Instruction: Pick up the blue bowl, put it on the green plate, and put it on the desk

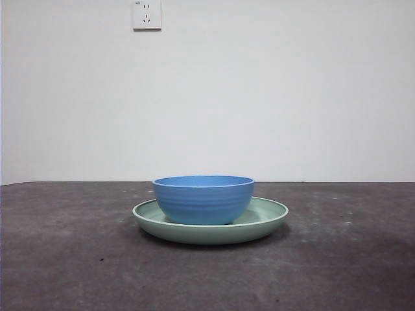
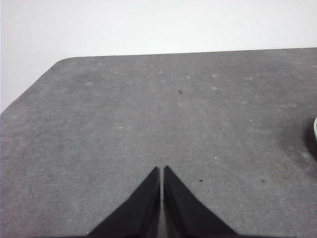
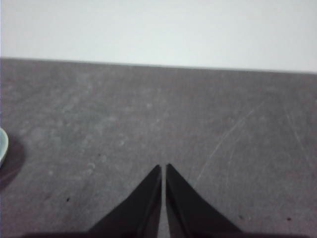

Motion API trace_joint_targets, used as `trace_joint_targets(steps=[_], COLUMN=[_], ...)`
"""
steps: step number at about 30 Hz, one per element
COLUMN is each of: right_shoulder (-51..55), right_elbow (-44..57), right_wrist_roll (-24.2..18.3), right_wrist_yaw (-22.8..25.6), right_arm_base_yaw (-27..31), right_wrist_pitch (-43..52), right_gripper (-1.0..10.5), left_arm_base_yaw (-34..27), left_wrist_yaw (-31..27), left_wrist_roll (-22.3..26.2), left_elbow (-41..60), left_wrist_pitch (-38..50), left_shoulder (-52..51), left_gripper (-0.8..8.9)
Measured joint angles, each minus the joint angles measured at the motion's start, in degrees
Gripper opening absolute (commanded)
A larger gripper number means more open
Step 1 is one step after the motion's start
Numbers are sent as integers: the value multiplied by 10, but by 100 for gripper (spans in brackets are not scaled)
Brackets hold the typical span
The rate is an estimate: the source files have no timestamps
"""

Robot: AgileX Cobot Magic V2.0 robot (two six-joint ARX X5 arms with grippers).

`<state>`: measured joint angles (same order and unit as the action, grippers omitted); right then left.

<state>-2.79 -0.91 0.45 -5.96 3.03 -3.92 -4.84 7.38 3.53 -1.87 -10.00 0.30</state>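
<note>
A: What does the front view show?
B: The bowl sits upright in the middle of the plate, and the plate lies flat on the worktop. Neither arm shows here. A white socket is on the wall behind.

A: And the left wrist view?
B: The left tool hangs over bare worktop, its two black jaws clenched together with only a hairline gap and nothing between them. A thin sliver of the plate shows at the picture's edge, well apart from the tool.

A: The right wrist view?
B: Much the same. The right tool is clenched on nothing, above bare worktop. A pale bit of the plate's rim peeks in at the edge, with its shadow beside it, well apart from the jaws.
</note>
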Motion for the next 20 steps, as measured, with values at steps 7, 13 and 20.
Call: trace_joint_targets(steps=[7,13,20], right_shoulder=[9,25,25], right_elbow=[0,-1,-1], right_wrist_roll=[4,16,24], right_wrist_yaw=[0,0,0], right_arm_base_yaw=[0,0,0], right_wrist_pitch=[-40,-57,-55], right_gripper=[8,8,8], left_arm_base_yaw=[0,0,0], left_wrist_yaw=[0,0,0], left_wrist_roll=[0,0,0], left_elbow=[0,0,0], left_wrist_pitch=[0,0,0], left_shoulder=[0,0,0], left_gripper=[10,10,10])
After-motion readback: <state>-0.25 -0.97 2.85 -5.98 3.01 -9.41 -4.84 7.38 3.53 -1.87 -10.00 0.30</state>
